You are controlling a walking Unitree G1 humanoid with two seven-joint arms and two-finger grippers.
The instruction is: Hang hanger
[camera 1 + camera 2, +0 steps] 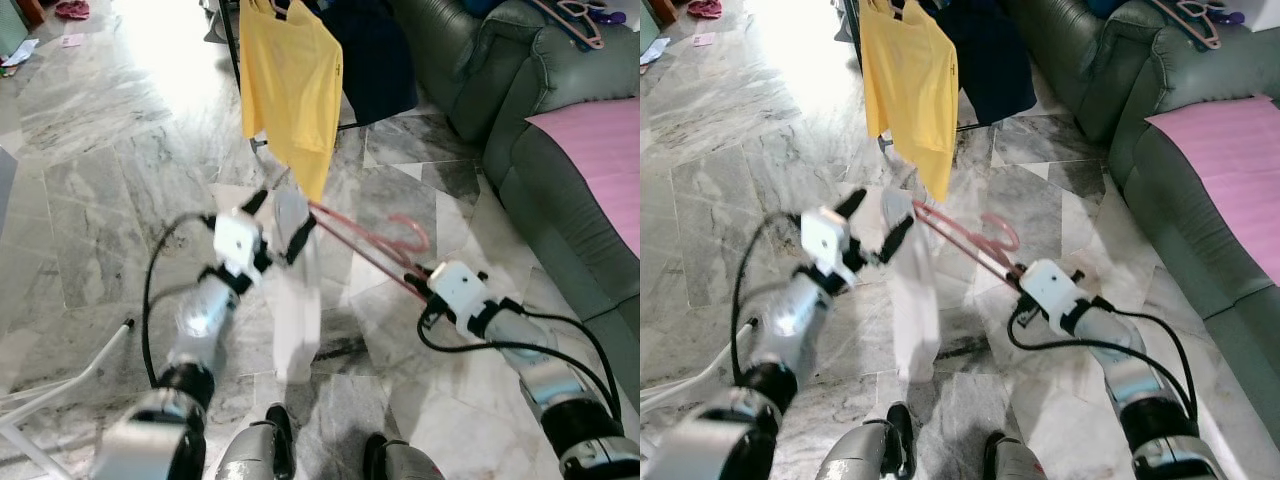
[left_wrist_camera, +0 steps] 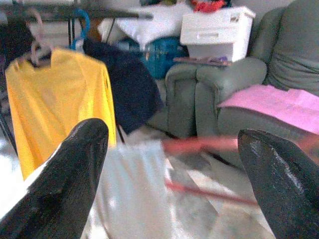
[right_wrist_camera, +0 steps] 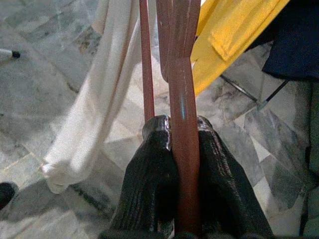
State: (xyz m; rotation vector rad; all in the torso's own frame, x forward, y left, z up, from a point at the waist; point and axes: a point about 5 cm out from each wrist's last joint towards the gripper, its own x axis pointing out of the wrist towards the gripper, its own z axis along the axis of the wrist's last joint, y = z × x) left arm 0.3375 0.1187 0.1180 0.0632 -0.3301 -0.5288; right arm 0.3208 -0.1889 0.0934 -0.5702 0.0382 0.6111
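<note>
Hanger [image 1: 365, 245] is in my right gripper [image 3: 184, 149], fingers pinched tight on one arm of the pink frame. Wrist view shows the bar wedged between both pads, second bar running free beside it. I hold it by the end so hook and far shoulder stay clear.

White cloth [image 1: 295, 300] hangs off the far end of the hanger, draped down toward the floor [image 1: 100, 200]. Looks like a garment only partly on, weight all on one side, so the frame sits tilted out to my left.

Left gripper [image 1: 278, 222] is up at the cloth's top edge, fingers spread wide. Wrist view has the cloth and pink bar between the tips; contact not clear from these frames. My read: it's there to steady or pull the fabric while the right keeps the frame fixed.

Rack [image 2: 75, 12] is ahead, yellow shirt [image 1: 290, 85] and a dark garment [image 2: 124, 84] already hung on it. Green sofa [image 1: 520, 120] on my right with a pink sheet [image 1: 600, 150].

Judgement: hanging not started. Hook is nowhere near the rail; I'd need to step in and raise the right arm. Risk is the cloth sliding off.
</note>
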